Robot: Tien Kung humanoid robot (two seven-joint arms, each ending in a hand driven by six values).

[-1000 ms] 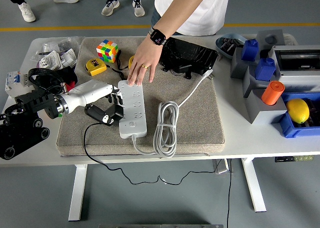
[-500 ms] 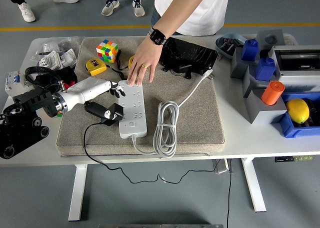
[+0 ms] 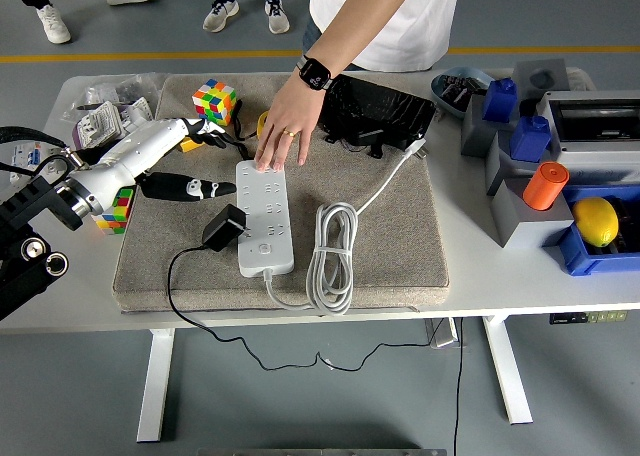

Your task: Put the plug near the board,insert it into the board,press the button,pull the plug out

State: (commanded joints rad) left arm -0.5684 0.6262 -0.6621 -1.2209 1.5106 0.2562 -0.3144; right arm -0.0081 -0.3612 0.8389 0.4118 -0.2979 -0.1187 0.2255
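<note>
Now plug lies on mat beside power strip; left hand raised, fingers released, empty. Person's hand steadies strip.

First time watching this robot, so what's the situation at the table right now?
Left hand open, holding nothing. Black plug adapter lies loose beside white power strip, not inserted. Person's hand presses strip's far end.

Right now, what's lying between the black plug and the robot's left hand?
Only bare mat in the head view; the plug lies free beside the power strip, the left hand apart.
</note>
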